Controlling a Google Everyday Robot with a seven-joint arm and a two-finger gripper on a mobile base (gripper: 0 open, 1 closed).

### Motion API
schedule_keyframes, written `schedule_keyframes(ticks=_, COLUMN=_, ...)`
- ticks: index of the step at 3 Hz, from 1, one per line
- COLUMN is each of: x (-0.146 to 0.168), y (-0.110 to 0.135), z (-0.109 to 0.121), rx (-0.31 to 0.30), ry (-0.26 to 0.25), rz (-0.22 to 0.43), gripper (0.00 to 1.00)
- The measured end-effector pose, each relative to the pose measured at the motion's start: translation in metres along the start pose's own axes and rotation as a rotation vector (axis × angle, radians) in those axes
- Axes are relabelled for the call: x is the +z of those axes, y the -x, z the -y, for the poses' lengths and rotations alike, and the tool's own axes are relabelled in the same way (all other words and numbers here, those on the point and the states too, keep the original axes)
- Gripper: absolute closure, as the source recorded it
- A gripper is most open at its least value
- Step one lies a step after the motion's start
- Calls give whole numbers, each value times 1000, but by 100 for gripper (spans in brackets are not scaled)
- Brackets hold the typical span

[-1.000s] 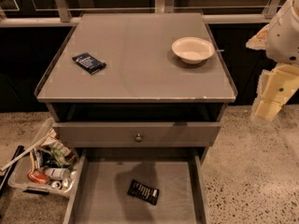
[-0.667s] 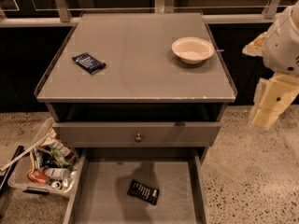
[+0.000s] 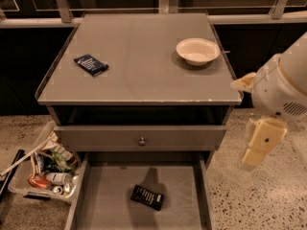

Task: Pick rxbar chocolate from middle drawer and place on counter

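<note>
Meanwhile, the gripper [image 3: 261, 145] hangs beside the cabinet's right side; it is open. Below and left of it, the chocolate bar [image 3: 147, 197] lies flat in the pulled-out drawer [image 3: 96, 200], exposed for reaching, apparently not yet lifted to the counter [image 3: 144, 71].

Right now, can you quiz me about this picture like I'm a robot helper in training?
1. True or false: the rxbar chocolate lies in the open middle drawer.
2. What shares the counter with the dark blue packet? A) cup B) white bowl C) spoon
3. Fill in: the claw hangs at the picture's ___ side, beside the cabinet, outside the drawer.
Key: 1 true; 2 B; 3 right.
</note>
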State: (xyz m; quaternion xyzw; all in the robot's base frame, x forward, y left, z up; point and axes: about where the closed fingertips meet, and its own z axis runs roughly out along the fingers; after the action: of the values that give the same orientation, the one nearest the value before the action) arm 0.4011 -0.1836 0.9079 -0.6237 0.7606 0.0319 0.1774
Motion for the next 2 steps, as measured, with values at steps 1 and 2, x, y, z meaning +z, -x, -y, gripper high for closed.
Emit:
schedule_keyframes(ticks=1, x=55, y=-4, z=-26, rx=39, ry=71, rz=39, gripper=0)
schedule_keyframes(ticks=2, x=58, y=-2, z=-31, rx=47, ry=71, rz=40, gripper=0)
